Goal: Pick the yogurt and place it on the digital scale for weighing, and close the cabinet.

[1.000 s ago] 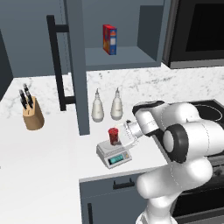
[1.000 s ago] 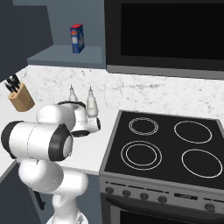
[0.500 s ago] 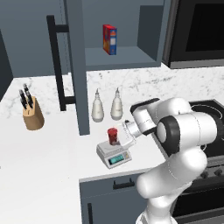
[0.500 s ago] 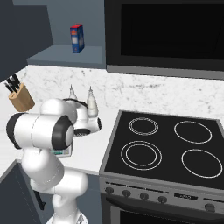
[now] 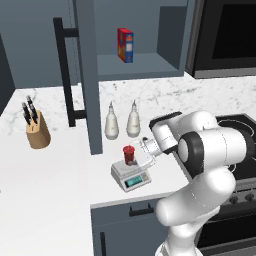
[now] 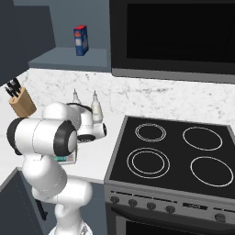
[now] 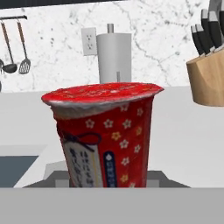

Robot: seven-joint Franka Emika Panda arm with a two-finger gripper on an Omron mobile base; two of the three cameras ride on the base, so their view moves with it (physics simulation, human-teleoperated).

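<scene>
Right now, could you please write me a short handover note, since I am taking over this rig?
Gripper: shut on the yogurt, which stands upright on the digital scale near the counter's front edge.
Cabinet: its door stands open, bar handle facing out; a red-and-blue box sits on the shelf inside.
Done: yogurt is on the scale.
Left: release the cup, back away, swing the cabinet door shut.

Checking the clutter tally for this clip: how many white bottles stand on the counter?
2: both by the backsplash behind the scale. One bottle stands nearer the open cabinet door; the other bottle is right beside it, toward the stove. The arm could hide more.
</scene>
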